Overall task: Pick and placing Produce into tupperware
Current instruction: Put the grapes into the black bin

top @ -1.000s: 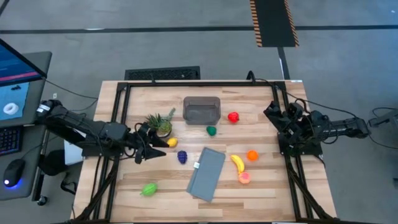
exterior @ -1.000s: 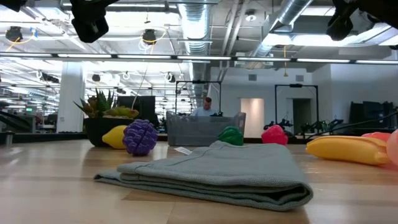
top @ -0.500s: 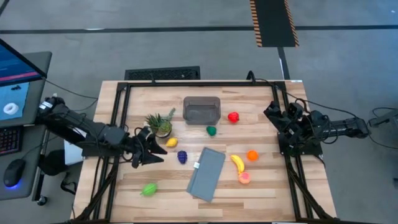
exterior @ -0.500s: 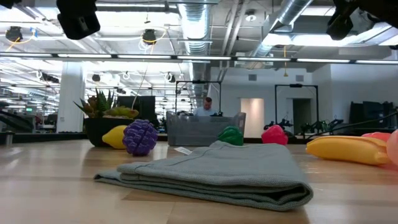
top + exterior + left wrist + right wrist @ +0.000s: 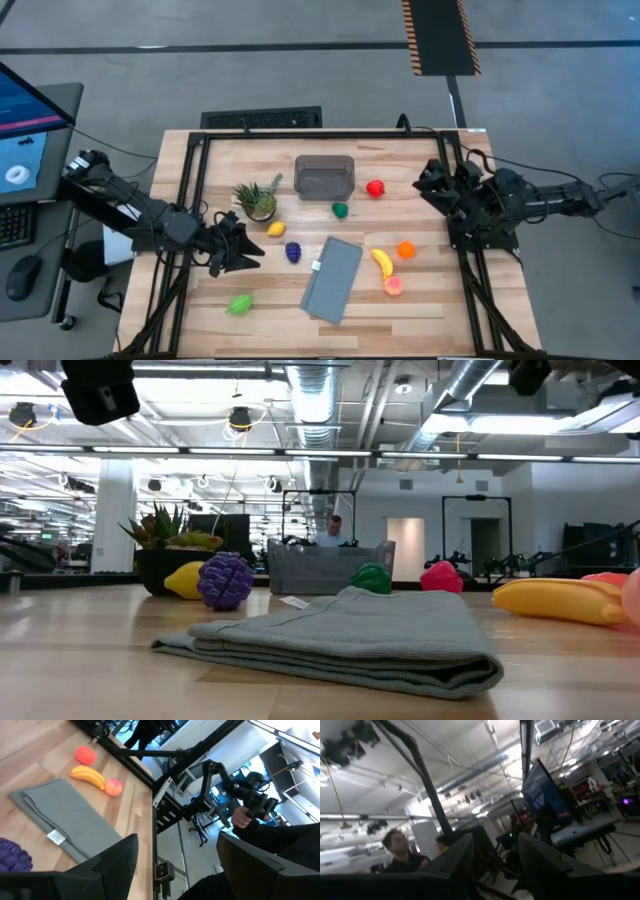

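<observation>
A wooden counter (image 5: 420,300) was seen from above with a robot arm at each side. The smoky-grey tupperware (image 5: 324,177) sat near the far edge, and nothing showed inside it. Toy produce lay scattered around it: a red piece (image 5: 375,188) just beside its right side, a dark green piece (image 5: 340,210) in front of it, and a yellow piece (image 5: 276,229) next to a small potted plant (image 5: 257,198). A purple piece (image 5: 293,252) lay beside a folded grey cloth (image 5: 333,278) in the middle. A banana (image 5: 381,262), an orange piece (image 5: 405,249) and a pink piece (image 5: 393,286) sat to the cloth's right, and a light green piece (image 5: 239,304) lay alone near the front left.

The left hand (image 5: 245,250) hung above the counter just left of the purple piece, its fingers partly apart and holding nothing. The right hand (image 5: 428,182) hovered at the right edge, partly open and empty.
</observation>
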